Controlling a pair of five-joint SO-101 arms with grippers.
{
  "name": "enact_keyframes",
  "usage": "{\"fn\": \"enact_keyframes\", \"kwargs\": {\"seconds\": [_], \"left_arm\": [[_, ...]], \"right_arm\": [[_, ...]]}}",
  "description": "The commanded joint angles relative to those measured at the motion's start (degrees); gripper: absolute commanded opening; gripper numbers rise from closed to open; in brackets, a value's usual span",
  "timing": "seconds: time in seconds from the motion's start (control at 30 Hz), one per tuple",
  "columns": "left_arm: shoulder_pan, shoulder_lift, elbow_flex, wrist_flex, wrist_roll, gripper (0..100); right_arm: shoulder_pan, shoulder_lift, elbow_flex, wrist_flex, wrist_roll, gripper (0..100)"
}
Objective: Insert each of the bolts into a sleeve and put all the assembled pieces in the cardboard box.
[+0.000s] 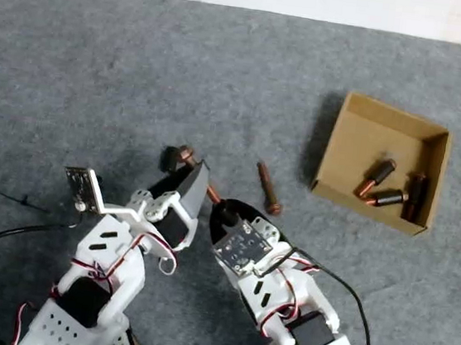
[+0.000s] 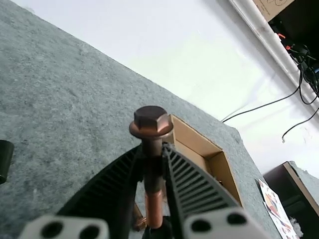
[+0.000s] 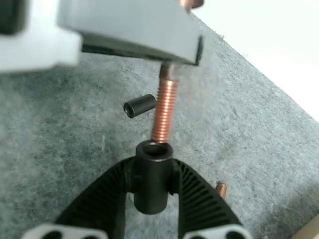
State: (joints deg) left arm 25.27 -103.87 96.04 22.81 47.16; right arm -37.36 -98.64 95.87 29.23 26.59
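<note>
Between the clenched fingers of the right gripper sits a black sleeve, mouth presented so the copper bolt pinched by the left gripper can enter, its threaded tip at the opening. Beyond lie a spare sleeve, a loose bolt and the cardboard box.

Bolt: copper. Sleeve: matt black. Cardboard box: tan brown, plain. Bench: grey, mottled fleck. Left gripper: black, ribbed pattern on the fingers. Arm shells: white.
</note>
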Motion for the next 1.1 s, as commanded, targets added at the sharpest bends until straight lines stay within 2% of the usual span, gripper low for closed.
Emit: {"fn": "enact_keyframes", "kwargs": {"seconds": [0.0, 0.17, 0.23, 0.43, 1.07], "left_arm": [[3.2, -0.9, 0.8, 2.0, -0.1, 1], [3.4, -0.9, 0.8, 2.2, -0.4, 1], [3.7, -0.9, 0.8, 3.3, -2.8, 1], [9.3, -0.9, 0.8, 7.6, -7.6, 1], [9.9, -0.9, 0.9, 9.8, -7.7, 1]], "right_arm": [[0.4, -0.3, 7.6, -2.2, 0.4, 0.5], [0.4, -0.3, 7.6, -2.2, 0.4, 0.5], [0.5, -0.3, 7.6, -2.2, 0.4, 0.5], [1.0, -0.3, 7.6, -2.2, 0.4, 0.5], [2.0, -0.3, 7.6, -2.3, 0.4, 0.5]]}}
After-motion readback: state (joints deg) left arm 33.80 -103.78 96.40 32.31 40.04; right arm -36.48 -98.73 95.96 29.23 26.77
